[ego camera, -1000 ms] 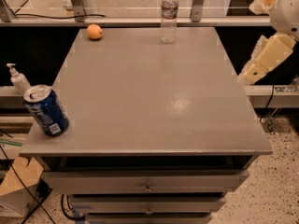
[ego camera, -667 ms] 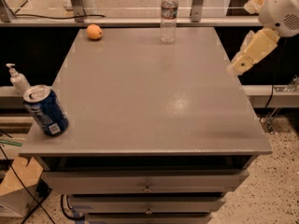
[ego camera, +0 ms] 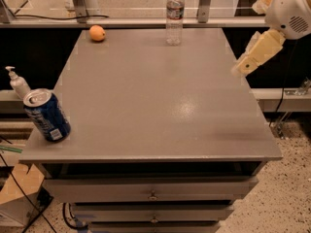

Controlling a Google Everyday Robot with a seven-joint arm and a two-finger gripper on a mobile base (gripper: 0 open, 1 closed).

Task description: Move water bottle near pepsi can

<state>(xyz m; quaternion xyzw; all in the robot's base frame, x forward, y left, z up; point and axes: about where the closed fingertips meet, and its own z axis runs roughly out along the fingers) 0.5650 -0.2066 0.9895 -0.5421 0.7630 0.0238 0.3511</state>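
While my cream, blocky pincer [ego camera: 241,68] hangs at the upper right of the frame by the right edge of the smooth grey bench [ego camera: 160,106], it stands wide open. The clear plastic water bottle [ego camera: 175,14] stands upright at top centre. The blue cylindrical pepsi can [ego camera: 47,116] sits at lower left.

Grey table [ego camera: 146,110], top unmarked, with a patch of light glare right of centre. Drawers [ego camera: 150,191] with small knobs beneath. Speckled floor [ego camera: 286,198] at right. Metal posts [ego camera: 204,4] behind the far edge. Gripper [ego camera: 241,68] at the table's right edge.
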